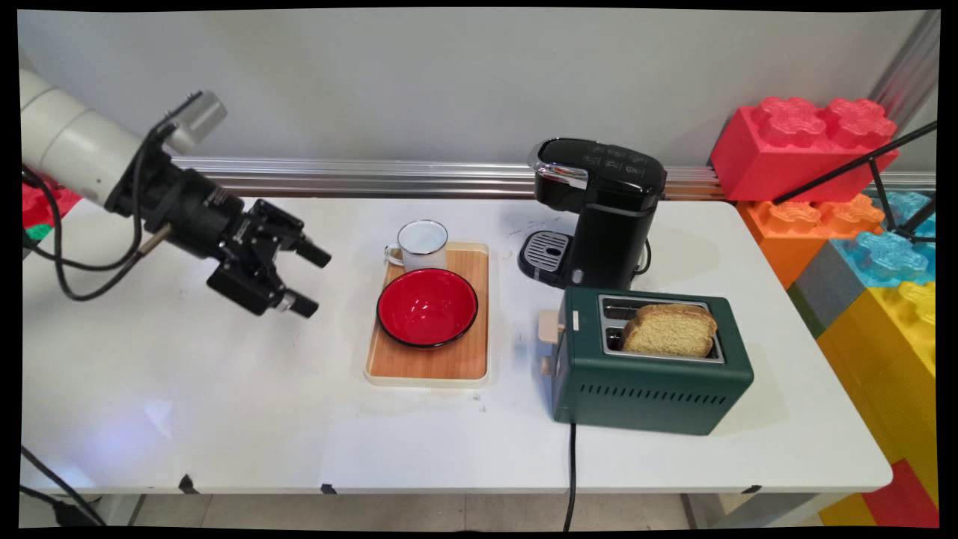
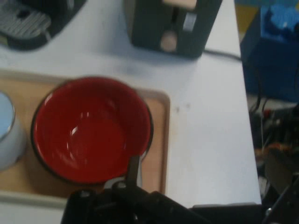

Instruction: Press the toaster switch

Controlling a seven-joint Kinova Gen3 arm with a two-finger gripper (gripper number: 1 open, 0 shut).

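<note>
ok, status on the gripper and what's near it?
Gripper open, empty, above table left of tray. Red bowl nearest, mug behind it. Nothing between gripper and bowl.

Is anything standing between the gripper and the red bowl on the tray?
Nothing visible. The gripper, open and empty, hangs left of the wooden tray, with only bare table between it and the red bowl. The white mug stands behind the bowl.

White arm point(image 1: 71, 150), black hand point(image 1: 307, 281), cables point(image 1: 82, 262)
</note>
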